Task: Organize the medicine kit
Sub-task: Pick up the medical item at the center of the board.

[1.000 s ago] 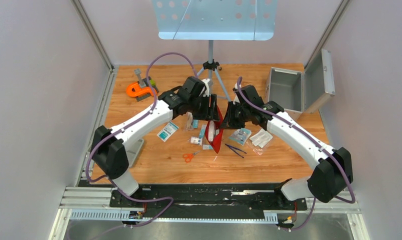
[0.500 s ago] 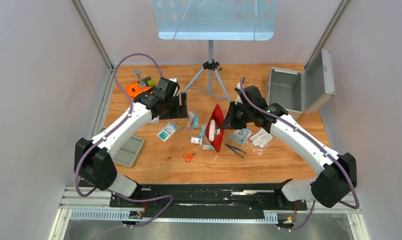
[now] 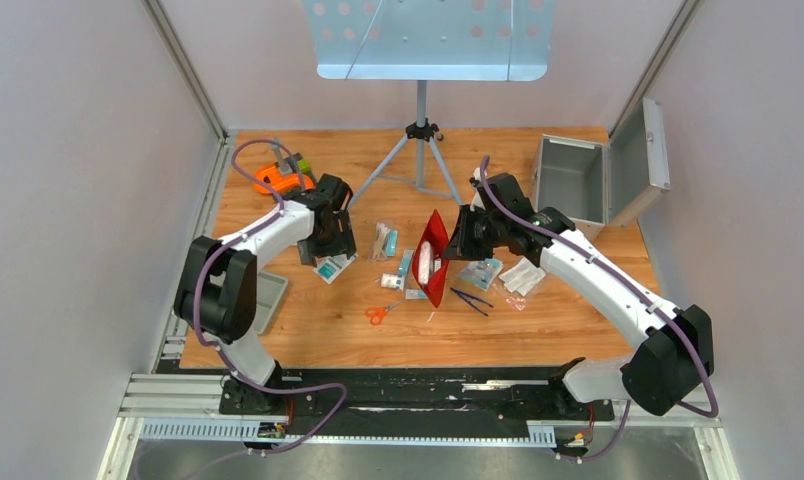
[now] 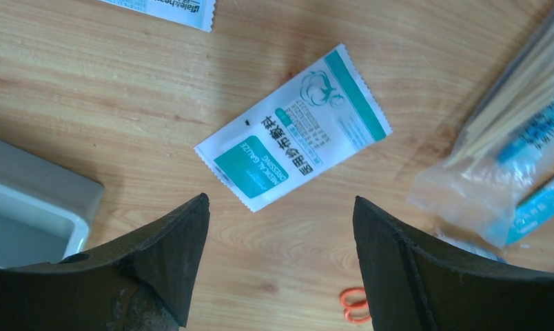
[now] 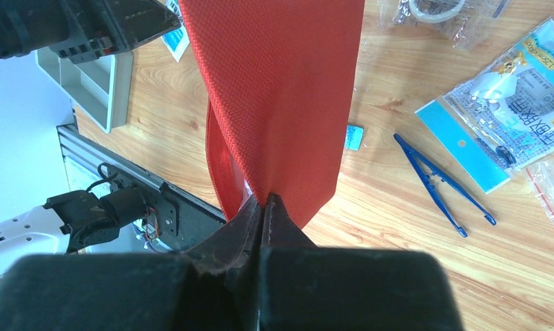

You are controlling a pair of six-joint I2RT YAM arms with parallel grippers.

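A grey box sits at the far right corner of the table, its lid swung open to the right, close by your right arm. Your right gripper is pinched tight on the edge of your red medicine kit, held upright mid-table. Your left gripper stands wide over a gauze packet, touching nothing, with bare wood around the packet and the grey tray just beside 1 finger.
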